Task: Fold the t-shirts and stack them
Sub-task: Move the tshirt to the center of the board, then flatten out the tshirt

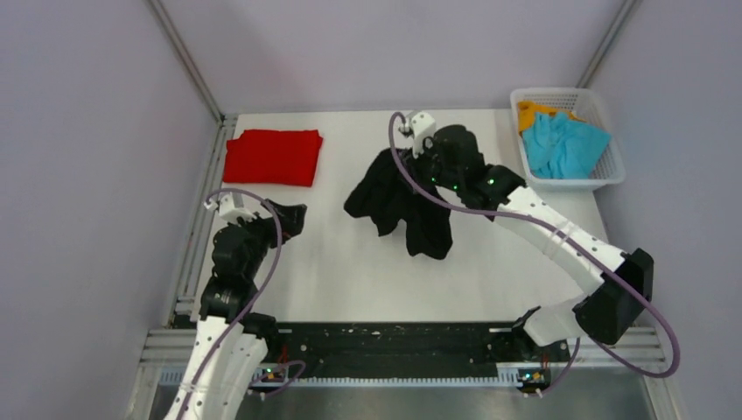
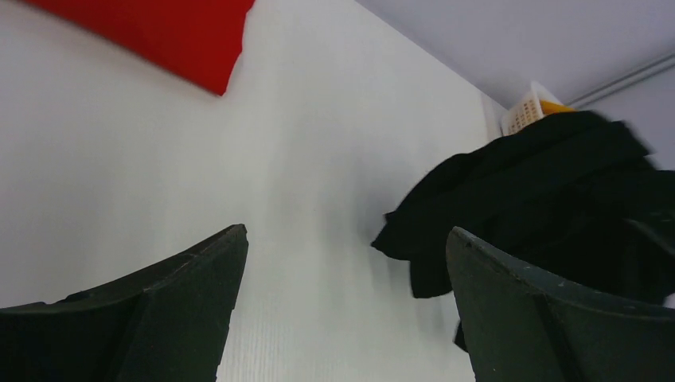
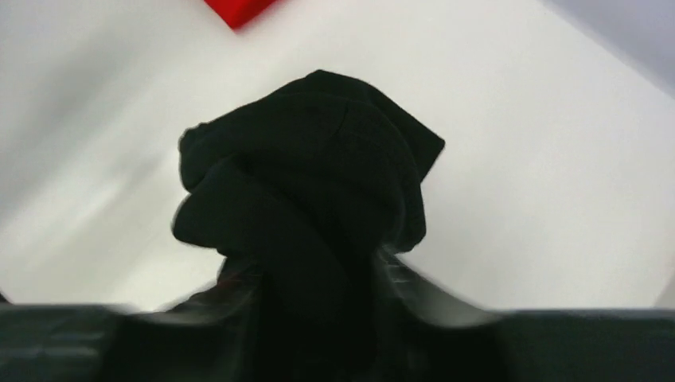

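Note:
The black t-shirt (image 1: 398,206) hangs in a crumpled bunch over the middle of the table. My right gripper (image 1: 437,153) is opening around its upper part and holds it up; the cloth fills the gap between the fingers in the right wrist view (image 3: 310,199). The folded red t-shirt (image 1: 273,157) lies flat at the back left; its corner shows in the left wrist view (image 2: 159,32). My left gripper (image 1: 293,216) is open and empty, well above the table left of the black shirt (image 2: 541,191). Cyan (image 1: 564,144) and orange (image 1: 529,112) garments lie in the basket.
A white plastic basket (image 1: 612,171) stands at the back right corner of the table. Metal frame rails run along the left edge and the near edge. Grey walls enclose the table on three sides.

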Robot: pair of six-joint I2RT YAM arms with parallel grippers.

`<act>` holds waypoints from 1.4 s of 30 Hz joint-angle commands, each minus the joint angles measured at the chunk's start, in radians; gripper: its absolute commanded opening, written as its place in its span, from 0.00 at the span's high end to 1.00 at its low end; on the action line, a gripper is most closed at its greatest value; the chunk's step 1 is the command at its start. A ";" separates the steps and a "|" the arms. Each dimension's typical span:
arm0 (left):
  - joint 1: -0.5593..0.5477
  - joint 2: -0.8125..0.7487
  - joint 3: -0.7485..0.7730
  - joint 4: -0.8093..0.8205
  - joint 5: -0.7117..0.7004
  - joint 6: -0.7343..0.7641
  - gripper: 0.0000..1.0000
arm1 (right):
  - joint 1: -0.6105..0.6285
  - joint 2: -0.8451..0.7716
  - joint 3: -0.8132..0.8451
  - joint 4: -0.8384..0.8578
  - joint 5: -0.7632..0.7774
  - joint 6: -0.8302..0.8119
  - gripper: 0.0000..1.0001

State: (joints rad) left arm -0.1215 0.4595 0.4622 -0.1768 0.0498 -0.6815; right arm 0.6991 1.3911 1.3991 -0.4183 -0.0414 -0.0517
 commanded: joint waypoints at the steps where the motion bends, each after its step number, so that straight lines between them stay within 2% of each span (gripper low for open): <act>1: 0.003 0.046 0.006 0.048 0.148 -0.027 0.01 | -0.006 -0.002 -0.176 0.183 0.233 0.096 0.30; 2: 0.003 0.067 0.000 0.052 0.179 -0.036 0.01 | -0.006 -0.004 -0.201 0.193 0.282 0.124 0.05; 3: 0.003 0.090 -0.006 0.059 0.202 -0.045 0.01 | -0.006 -0.012 -0.228 0.198 0.329 0.153 0.01; 6: 0.000 0.189 -0.025 0.108 0.266 -0.075 0.01 | -0.005 -0.071 -0.329 0.233 0.403 0.228 0.01; 10: -0.048 0.411 0.016 0.157 0.316 -0.083 0.01 | -0.007 -0.199 -0.500 0.276 0.411 0.309 0.01; 15: -0.194 0.754 0.185 0.113 0.255 -0.008 0.01 | -0.009 -0.335 -0.662 0.272 0.467 0.394 0.01; 22: -0.210 1.113 0.384 0.102 0.271 0.065 0.01 | -0.019 -0.459 -0.774 0.191 0.451 0.467 0.01; 27: -0.210 1.273 0.468 0.119 0.303 0.067 0.01 | -0.021 -0.521 -0.821 0.195 0.416 0.512 0.01; 32: -0.226 1.372 0.507 0.236 0.477 0.078 0.03 | -0.022 -0.535 -0.842 0.171 0.422 0.545 0.01; 35: -0.253 1.400 0.523 0.257 0.512 0.098 0.06 | -0.023 -0.533 -0.851 0.142 0.446 0.575 0.01; 37: -0.263 1.418 0.535 0.253 0.517 0.103 0.16 | -0.023 -0.535 -0.851 0.124 0.461 0.591 0.02; 38: -0.265 1.424 0.538 0.248 0.516 0.102 0.27 | -0.022 -0.536 -0.850 0.115 0.466 0.596 0.02; 42: -0.266 1.408 0.532 0.223 0.454 0.095 0.93 | -0.024 -0.547 -0.850 0.049 0.445 0.626 0.04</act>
State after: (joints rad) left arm -0.3820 1.8740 0.9909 0.0662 0.5270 -0.5999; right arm 0.6842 0.8700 0.5434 -0.3080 0.3969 0.5243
